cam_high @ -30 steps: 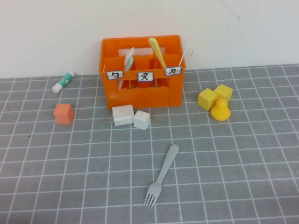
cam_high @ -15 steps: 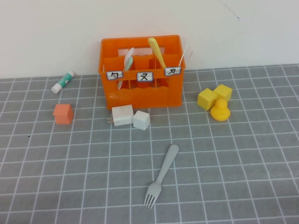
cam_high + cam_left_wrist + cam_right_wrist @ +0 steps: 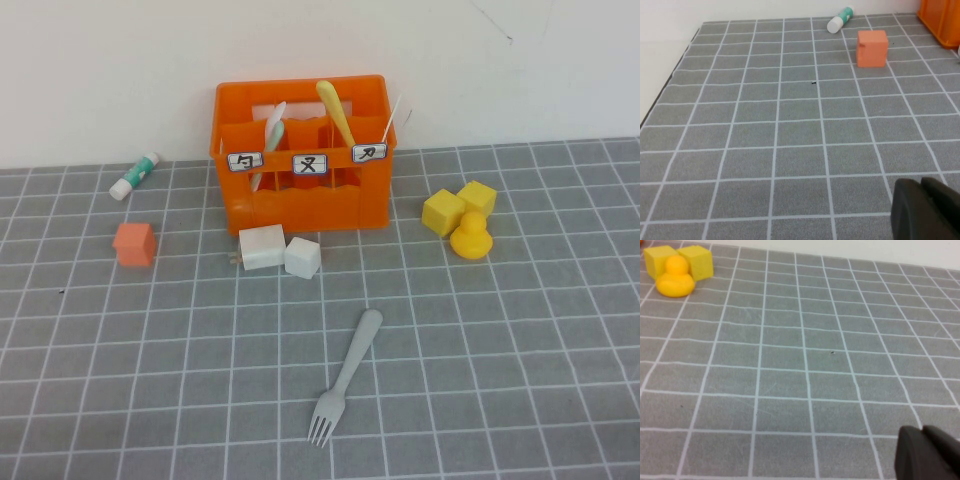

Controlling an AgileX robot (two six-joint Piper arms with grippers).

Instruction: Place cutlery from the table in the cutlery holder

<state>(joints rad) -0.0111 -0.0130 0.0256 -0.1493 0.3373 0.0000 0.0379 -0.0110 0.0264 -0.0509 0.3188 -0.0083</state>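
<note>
— Orange plastic, the cutlery holder (image 3: 303, 155): why is the mint spoon (image 3: 270, 135) seen leaning in its left compartment?

— It is judged already sorted under its label. The grey-blue fork (image 3: 343, 375) is left flat on the table (image 3: 520, 340), well in front of the holder, tines toward the robot.

— And the pincers?

— The left gripper (image 3: 925, 212) and right gripper (image 3: 927, 452) are shown only as dark tips at the wrist views' edges — nothing is held; both are fully shut.
</note>
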